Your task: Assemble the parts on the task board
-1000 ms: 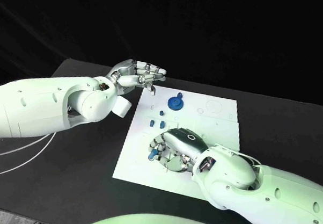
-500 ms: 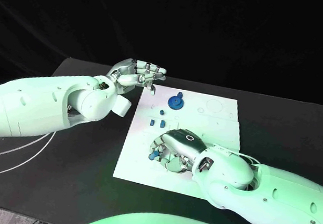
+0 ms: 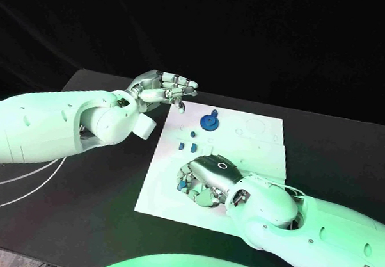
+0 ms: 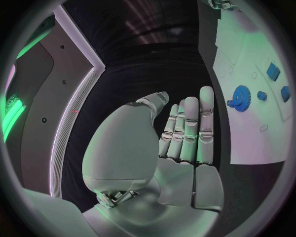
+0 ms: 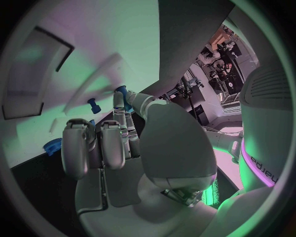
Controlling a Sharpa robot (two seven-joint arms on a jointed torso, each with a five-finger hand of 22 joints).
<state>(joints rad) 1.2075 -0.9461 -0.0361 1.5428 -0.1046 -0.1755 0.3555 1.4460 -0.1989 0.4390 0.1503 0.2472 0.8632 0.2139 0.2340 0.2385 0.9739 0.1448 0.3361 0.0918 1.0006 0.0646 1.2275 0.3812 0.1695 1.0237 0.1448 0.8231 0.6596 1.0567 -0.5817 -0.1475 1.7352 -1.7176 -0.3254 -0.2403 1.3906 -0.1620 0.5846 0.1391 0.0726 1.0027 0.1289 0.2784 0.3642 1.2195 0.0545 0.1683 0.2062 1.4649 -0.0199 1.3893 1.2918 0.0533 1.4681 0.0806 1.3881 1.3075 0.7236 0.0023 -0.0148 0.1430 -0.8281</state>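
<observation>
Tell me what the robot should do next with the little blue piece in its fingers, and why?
Probably lower it to the task board. In the right wrist view the right robot hand pinches a small blue part at its fingertips over the board. The hand hides whether the part is seated in a hole; if it isn't, lowering it should bring it to the board. The left robot hand holds nothing at the board's far corner, beside the blue gear.

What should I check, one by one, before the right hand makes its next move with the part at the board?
1. Right hand over the task board: ok.
2. Small blue part pinched at its fingertips: ok.
3. Part seated in a board hole: cannot tell, the hand hides it.
4. Left hand off the board's far corner, holding nothing: ok.
5. Blue gear apart from both hands: ok.
</observation>
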